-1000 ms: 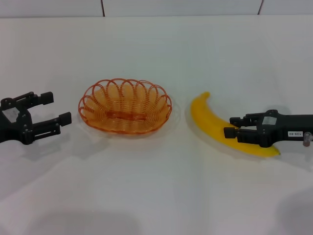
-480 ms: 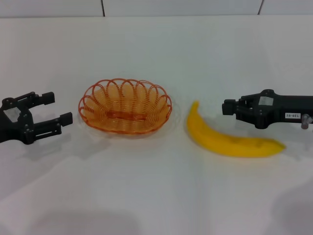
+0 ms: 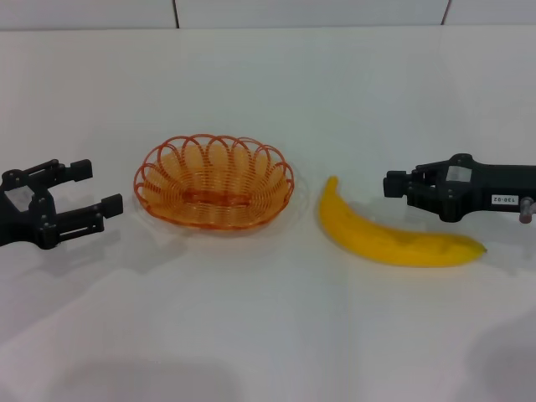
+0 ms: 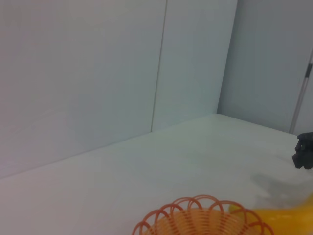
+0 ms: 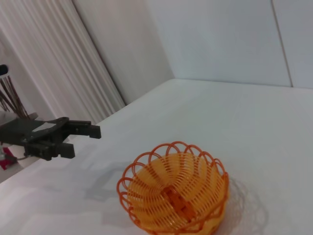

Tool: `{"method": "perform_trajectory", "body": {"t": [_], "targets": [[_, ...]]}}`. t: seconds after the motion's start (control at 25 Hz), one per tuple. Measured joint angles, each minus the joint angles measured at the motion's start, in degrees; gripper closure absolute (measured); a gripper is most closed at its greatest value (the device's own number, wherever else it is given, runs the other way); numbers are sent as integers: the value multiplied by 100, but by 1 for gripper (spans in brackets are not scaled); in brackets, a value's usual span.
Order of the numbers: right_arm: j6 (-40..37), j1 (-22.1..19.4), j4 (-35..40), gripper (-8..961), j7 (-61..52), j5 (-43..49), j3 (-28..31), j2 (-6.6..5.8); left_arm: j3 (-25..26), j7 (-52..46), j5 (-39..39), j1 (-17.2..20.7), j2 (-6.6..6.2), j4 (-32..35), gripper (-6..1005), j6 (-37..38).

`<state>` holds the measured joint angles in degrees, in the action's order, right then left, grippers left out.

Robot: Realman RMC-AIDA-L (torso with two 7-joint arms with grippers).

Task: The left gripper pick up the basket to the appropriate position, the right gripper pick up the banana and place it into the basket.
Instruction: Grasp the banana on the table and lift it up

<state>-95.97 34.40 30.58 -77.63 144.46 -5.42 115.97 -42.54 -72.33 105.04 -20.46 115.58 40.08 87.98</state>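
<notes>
The orange wire basket [image 3: 214, 180] stands on the white table, left of centre. The yellow banana [image 3: 394, 237] lies flat to its right, its pointed end close to the basket's rim. My right gripper [image 3: 392, 185] hovers just behind the banana's middle, shut and holding nothing. Out at the left, a hand's width from the basket, my left gripper [image 3: 99, 186] is open and empty. In the right wrist view the basket [image 5: 176, 196] is in front, with the left gripper [image 5: 85, 141] beyond it. The left wrist view catches the basket rim [image 4: 205, 223] and part of the banana [image 4: 288, 218].
The white table [image 3: 268, 318] stretches wide in front of both arms. A pale wall [image 3: 251, 12] runs along its far edge.
The right gripper was down over the banana and has drawn back and up, off it. The banana swung flatter, its far tip shifting towards the basket. The left arm has stayed put.
</notes>
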Motion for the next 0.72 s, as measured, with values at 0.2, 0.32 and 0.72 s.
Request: {"method": "perform_trajectory", "body": {"t": [0.2, 0.32, 0.72], "targets": [[-288, 50, -33, 834, 337, -11, 7, 3, 0, 2, -4, -8, 0, 0, 191, 0], [-396, 58, -40, 833, 434, -15, 27, 3, 0, 3, -1, -17, 0, 0, 191, 0], [-402, 42, -3, 358, 549, -20, 1, -3, 0, 15, -27, -4, 0, 0, 191, 0]]}}
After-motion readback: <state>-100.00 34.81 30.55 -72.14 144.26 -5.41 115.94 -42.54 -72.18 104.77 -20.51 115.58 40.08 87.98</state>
